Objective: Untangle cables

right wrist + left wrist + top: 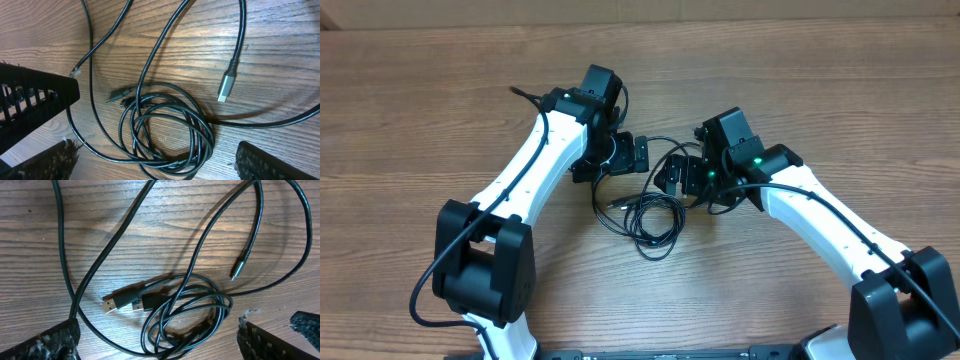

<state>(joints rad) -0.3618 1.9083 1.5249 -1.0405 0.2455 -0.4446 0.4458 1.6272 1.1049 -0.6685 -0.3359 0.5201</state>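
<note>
The cables (pixel 650 203) are thin black cords lying in a loose coil on the wooden table, between my two grippers. The left wrist view has the coil (pixel 222 311) just ahead of my open left gripper (pixel 160 345), with two USB plugs (pixel 114 303) side by side and a slim plug end (pixel 239 269) farther out. In the right wrist view the coil (pixel 205 142) sits between the spread fingers of my open right gripper (pixel 160 165), and a silver plug (pixel 226 86) lies beyond it. Both grippers (pixel 615 165) (pixel 695 185) hover over the cords and hold nothing.
The table top (pixel 420 110) is brown wood grain. A finger of the left gripper (pixel 35 105) reaches into the right wrist view at the left. Long strands of cord (pixel 60 240) run off beyond the coil. Both white arms angle in from the near edge.
</note>
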